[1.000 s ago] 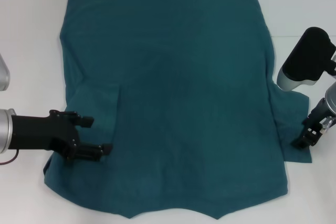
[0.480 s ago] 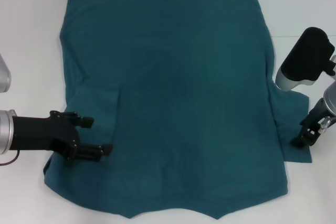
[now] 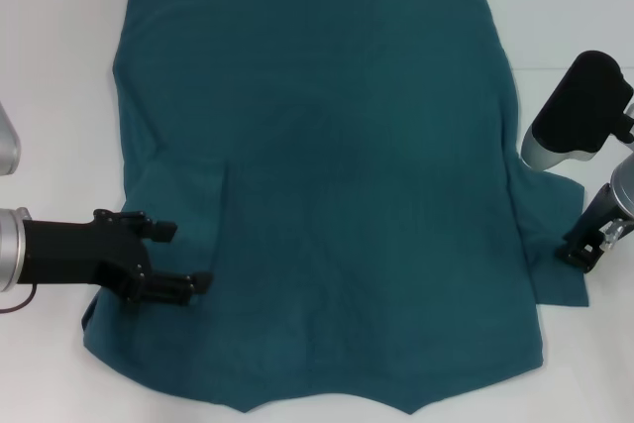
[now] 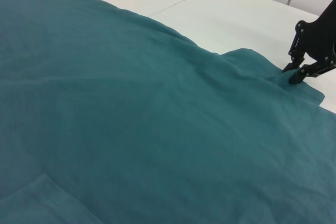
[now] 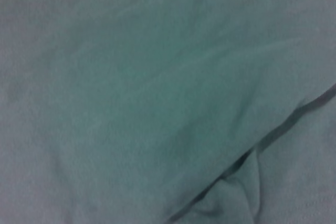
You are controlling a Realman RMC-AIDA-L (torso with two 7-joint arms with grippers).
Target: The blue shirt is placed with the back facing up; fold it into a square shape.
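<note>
From the head camera I see the blue shirt (image 3: 327, 175) spread flat on the white counter (image 3: 59, 66). My left claw (image 3: 183, 260) rests open over its left sleeve. My right claw (image 3: 581, 253) is at the right sleeve; I cannot tell its state.

The left wrist camera shows the shirt's plain cloth and the right claw (image 4: 294, 73) touching the far sleeve.

The right wrist camera is filled with creased shirt fabric.

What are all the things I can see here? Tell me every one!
blue shirt: one, dark teal-blue, spread flat over the middle of the table, plain side up.
table: one, white, under the shirt.
left hand: one, black, fingers apart, over the shirt's left sleeve.
right hand: one, black, down on the shirt's right sleeve at the edge.
</note>
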